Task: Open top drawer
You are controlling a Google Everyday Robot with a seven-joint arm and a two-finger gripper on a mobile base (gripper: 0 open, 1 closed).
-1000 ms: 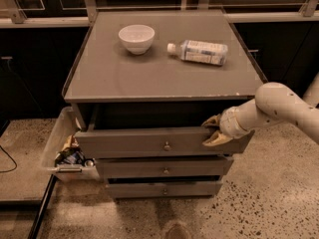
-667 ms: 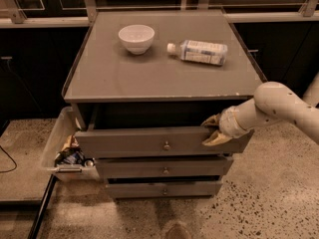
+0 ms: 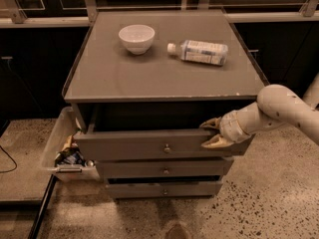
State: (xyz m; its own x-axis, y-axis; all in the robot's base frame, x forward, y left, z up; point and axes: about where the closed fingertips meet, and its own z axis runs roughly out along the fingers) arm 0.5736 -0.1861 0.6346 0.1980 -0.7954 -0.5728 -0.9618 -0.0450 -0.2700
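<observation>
Top drawer (image 3: 124, 146) seen pulled partly out beneath tabletop (image 3: 149, 78), front turned toward camera, long axis left-right, knob (image 3: 167, 148) centred. Gripper (image 3: 212, 133) placed at right end, fingers (image 3: 213, 144) clamped over front's top edge. Bottle (image 3: 202, 52) label unreadable.

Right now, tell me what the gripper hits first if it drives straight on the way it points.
The gripper sits at the right end of the top drawer front, pointing along it toward its knob. Straight on, it likely meets that front first; depth is unclear.
</observation>
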